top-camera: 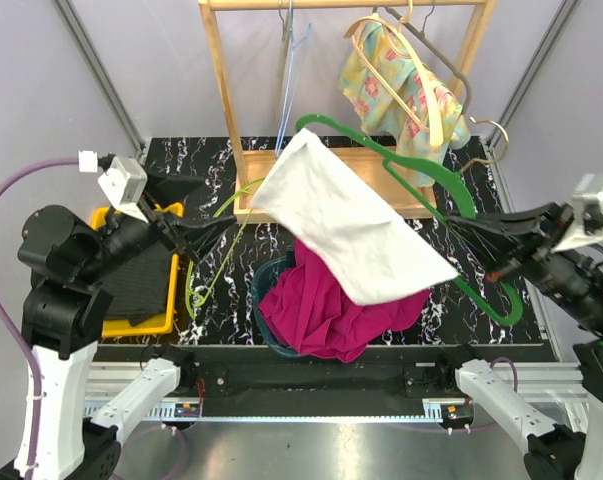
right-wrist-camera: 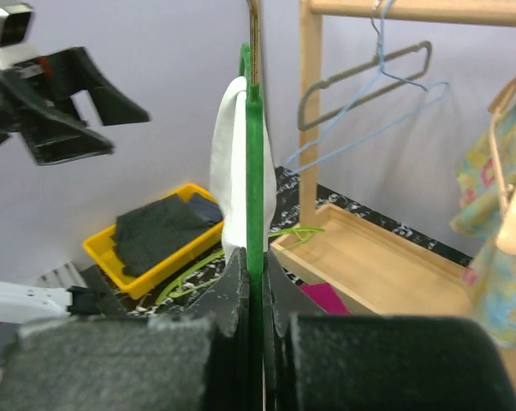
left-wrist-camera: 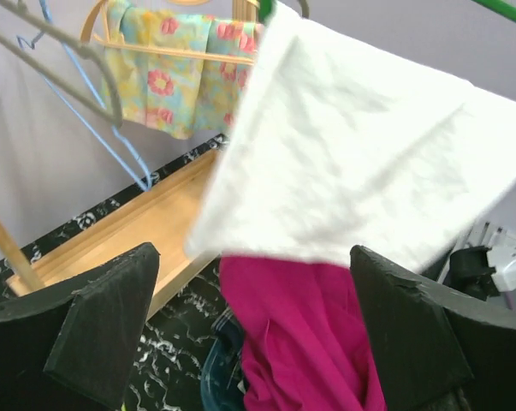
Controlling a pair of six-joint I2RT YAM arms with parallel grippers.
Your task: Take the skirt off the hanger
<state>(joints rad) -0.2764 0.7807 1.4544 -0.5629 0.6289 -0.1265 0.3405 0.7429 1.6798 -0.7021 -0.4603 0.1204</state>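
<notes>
Right pincer [right-wrist-camera: 256, 282] is clamped narrow on the green hanger [right-wrist-camera: 255, 171], its fingers pressed against the plastic from both sides, and holds it up over the middle of the bench [top-camera: 211, 160]. The white skirt [top-camera: 351, 225] is draped on that hanger, hanging slantwise from far left down to near right, above the heap below and not touching it. The left pincer [left-wrist-camera: 253, 291] stands wide, empty, facing the skirt's lower left part; from its own view the cloth fills the space just ahead of the fingers without being between them.

I judge the step in hand to be the approach for the pull: one arm steadies the hanger, the other is about to take the cloth. The next move calls for closing on an edge of fabric only, clear of the green bar, then drawing it away along the hanger's arm.

Beneath lies a magenta garment [top-camera: 321, 310] spilling from a teal basket [top-camera: 259, 290]. Farther off stands the wooden rack [top-camera: 221, 90] with a floral garment [top-camera: 381, 90]; a yellow tray [top-camera: 156, 322] sits left.
</notes>
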